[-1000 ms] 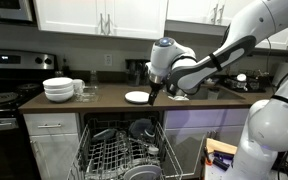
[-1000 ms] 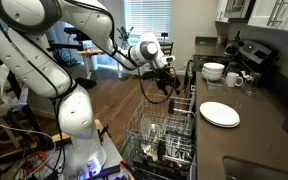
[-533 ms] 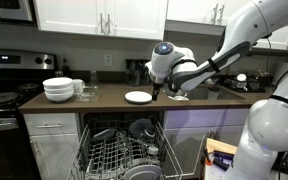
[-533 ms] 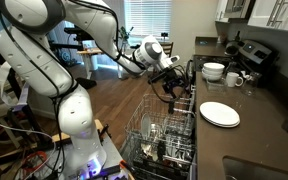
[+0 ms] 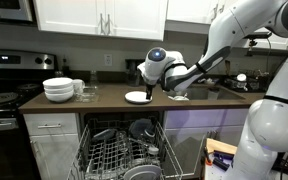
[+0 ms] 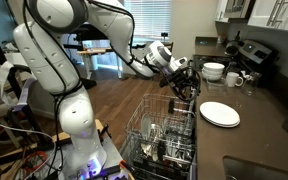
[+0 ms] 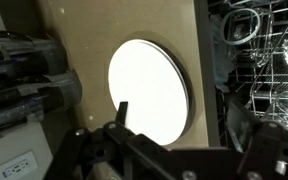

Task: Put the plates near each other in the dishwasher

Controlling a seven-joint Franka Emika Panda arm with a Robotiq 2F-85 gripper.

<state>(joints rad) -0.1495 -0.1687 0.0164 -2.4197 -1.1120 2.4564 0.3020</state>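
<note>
One white round plate (image 5: 137,97) (image 6: 219,114) lies flat on the brown countertop above the dishwasher (image 5: 119,155) (image 6: 164,135), whose door is down and lower wire rack pulled out. My gripper (image 5: 148,92) (image 6: 189,86) hangs open just over the counter's front edge, beside the plate and not touching it. In the wrist view the plate (image 7: 149,90) fills the middle, and my gripper (image 7: 184,122) stands with its fingers (image 7: 122,110) spread wide and nothing between them. A round grey dish (image 5: 141,128) stands upright at the back of the rack; whether it is a plate I cannot tell.
A stack of deep white bowls (image 5: 58,89) (image 6: 213,71) and white mugs (image 5: 82,88) sit on the counter next to the stove (image 5: 4,100) (image 6: 254,55). Rack tines (image 7: 264,50) show beside the counter edge. Dark appliances (image 7: 24,90) stand against the back wall.
The arm has swung the gripper in over the counter edge toward the plate. The jaws stayed open and the plate has not moved.
</note>
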